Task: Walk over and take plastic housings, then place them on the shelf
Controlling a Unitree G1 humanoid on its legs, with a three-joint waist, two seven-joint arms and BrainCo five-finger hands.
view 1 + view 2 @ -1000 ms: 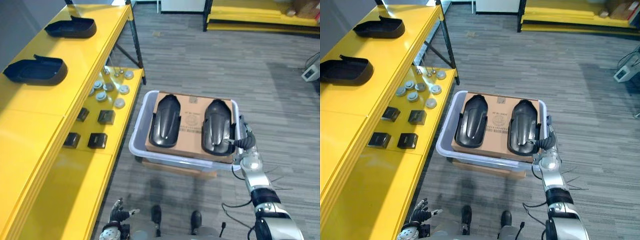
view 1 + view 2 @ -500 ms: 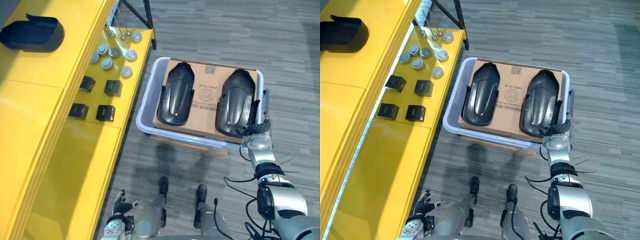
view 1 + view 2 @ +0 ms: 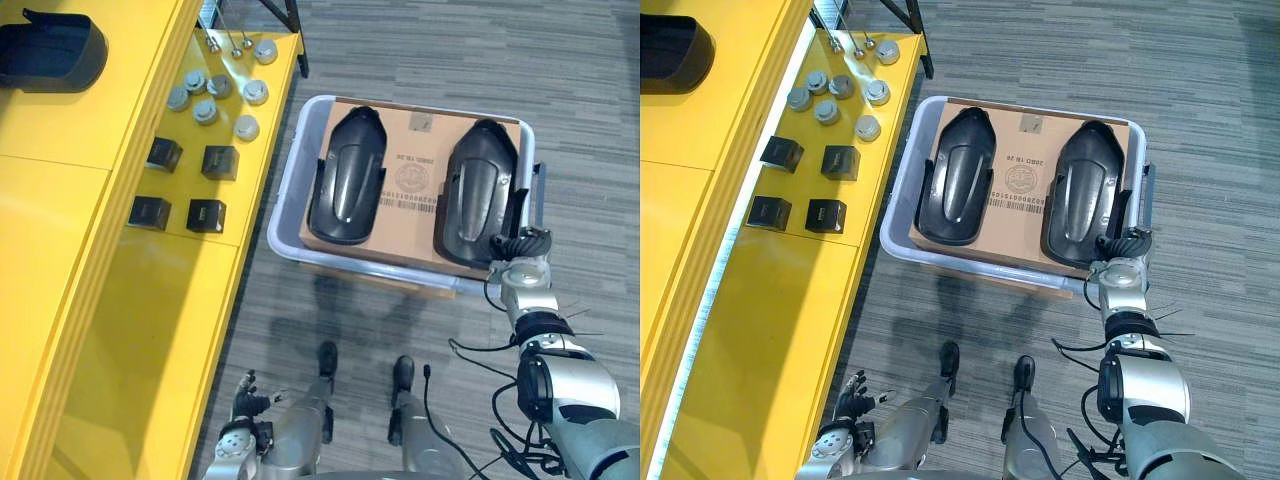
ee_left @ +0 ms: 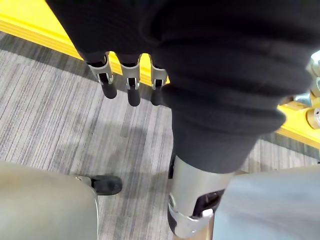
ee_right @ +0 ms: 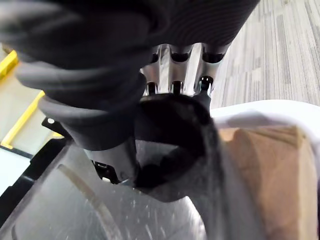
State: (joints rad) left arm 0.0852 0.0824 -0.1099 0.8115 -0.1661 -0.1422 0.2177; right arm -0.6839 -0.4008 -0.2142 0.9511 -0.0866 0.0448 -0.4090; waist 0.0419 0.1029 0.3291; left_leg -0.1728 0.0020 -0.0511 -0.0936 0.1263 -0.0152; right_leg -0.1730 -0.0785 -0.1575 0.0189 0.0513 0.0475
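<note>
1. Left eye view: two black housings lie on a cardboard sheet point(image 3: 410, 150) in a grey tub point(image 3: 285, 215) on the floor point(image 3: 450, 60), just beside the yellow shelf point(image 3: 60, 250). The left housing point(image 3: 345, 190) is untouched. The right robot hand point(image 3: 522, 245) is at the near end of the right housing point(image 3: 478, 190). A third housing point(image 3: 50, 50) sits on the shelf's top level. The left robot hand point(image 3: 240, 440) hangs low beside the shelf.
2. Right eye view: the lower shelf level next to the tub carries small black blocks point(image 3: 805, 185) and silver round parts point(image 3: 840, 95). I judge the barer top level the better place to land.
3. Left wrist view: the left robot hand's fingers point(image 4: 131, 87) hang straight and relaxed over the floor, holding nothing.
4. Right wrist view: the right robot hand is still closing on the right housing's rim. Its fingertips are hidden behind the rim, so how deep the grip goes is unclear. The step in hand looks like the grasp. Then raise the housing straight up until it clears the tub wall. Go slowly, because a shell held at one end will tend to tip. Bring the free left robot hand under the far end for support.
</note>
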